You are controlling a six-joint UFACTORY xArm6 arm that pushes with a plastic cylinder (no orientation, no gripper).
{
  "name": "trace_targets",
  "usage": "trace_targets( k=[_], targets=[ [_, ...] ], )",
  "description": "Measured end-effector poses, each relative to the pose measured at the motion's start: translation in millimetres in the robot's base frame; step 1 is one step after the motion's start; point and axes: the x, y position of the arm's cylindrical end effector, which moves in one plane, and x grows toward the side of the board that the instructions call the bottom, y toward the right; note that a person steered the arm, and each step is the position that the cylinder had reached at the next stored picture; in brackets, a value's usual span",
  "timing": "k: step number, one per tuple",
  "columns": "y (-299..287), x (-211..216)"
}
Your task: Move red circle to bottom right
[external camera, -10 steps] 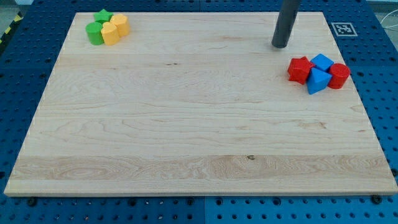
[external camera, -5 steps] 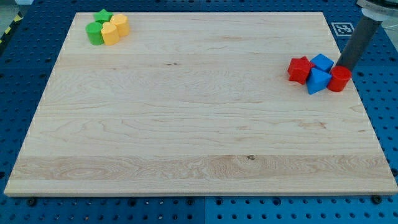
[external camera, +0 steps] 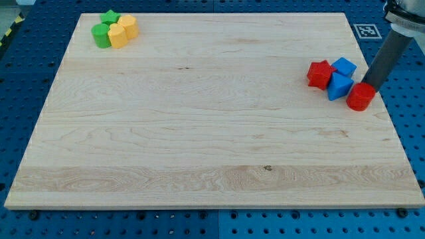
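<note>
The red circle [external camera: 360, 97], a short red cylinder, lies near the board's right edge, a little below and to the right of the other blocks there. My tip [external camera: 370, 85] rests against its upper right side. Just to the view's left are two blue blocks [external camera: 344, 67] [external camera: 339, 86] and a red star-like block [external camera: 321, 74], close together.
At the top left of the wooden board [external camera: 199, 133] sits a cluster: two green blocks [external camera: 109, 17] [external camera: 101, 35] and two yellow blocks [external camera: 127, 26] [external camera: 117, 36]. A black-and-white marker tag [external camera: 366, 30] lies off the board's top right corner.
My tip moved from the board's upper middle-right to the right side, came behind the red circle and pushed it down, away from the blue blocks.
</note>
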Motion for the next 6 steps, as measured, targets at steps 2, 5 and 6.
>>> trace_targets(
  k=[2,5,6],
  targets=[
    [-30,5],
    [-48,37],
    [-48,66]
  ],
)
